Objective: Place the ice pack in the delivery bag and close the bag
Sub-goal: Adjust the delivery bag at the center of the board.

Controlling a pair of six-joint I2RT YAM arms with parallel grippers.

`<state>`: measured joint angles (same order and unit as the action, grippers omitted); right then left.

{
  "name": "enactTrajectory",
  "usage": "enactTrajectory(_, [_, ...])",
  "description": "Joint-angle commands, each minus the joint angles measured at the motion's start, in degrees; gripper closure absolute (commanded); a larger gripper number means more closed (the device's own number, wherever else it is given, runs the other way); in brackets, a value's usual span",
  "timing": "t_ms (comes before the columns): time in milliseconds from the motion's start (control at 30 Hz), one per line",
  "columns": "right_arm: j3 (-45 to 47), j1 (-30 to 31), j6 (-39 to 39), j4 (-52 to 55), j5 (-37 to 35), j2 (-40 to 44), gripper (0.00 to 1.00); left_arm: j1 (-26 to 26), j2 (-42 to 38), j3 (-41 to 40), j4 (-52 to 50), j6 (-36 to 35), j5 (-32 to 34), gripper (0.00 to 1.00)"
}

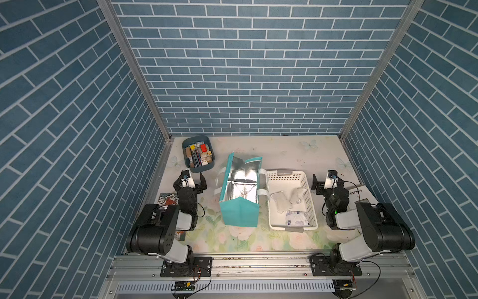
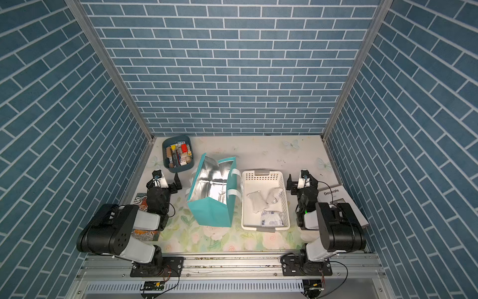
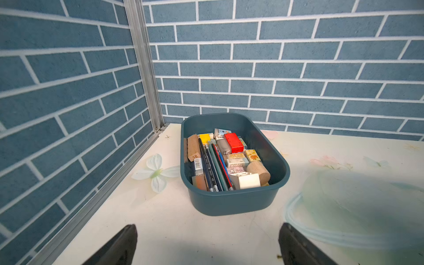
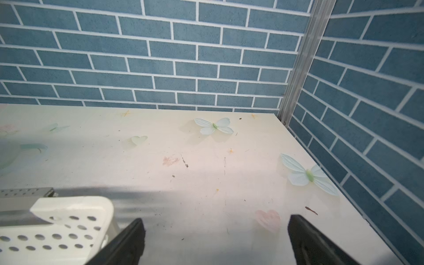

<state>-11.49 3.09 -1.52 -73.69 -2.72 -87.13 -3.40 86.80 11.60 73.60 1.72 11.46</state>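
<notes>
The delivery bag point(image 1: 239, 214) hides part of its floor behind its near wall. Both arms sit folded at the counter's point(image 1: 258, 152) sides; left tool point(image 3: 207, 230) and right tool point(image 4: 216, 220) are released and empty.

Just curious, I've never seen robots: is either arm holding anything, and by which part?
Nothing is held. The left gripper and right gripper are both open and empty.

Blue bin point(image 3: 234, 202) of pencils point(image 3: 215, 167), perhaps erasers point(image 3: 237, 161)
</notes>
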Motion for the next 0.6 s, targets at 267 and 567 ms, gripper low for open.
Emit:
enactTrajectory(267, [-0.91, -0.02, -1.03, -0.34, 0.46, -0.52, 0.00, 0.17, -0.20, 0.13, 0.47, -0.13, -0.30, 0.00])
enactTrajectory(567, [-0.80, -0.02, -1.03, -0.04, 0.08, 0.32, 0.00, 0.23, -0.43, -0.03, 0.81, -0.26, -0.15, 0.01])
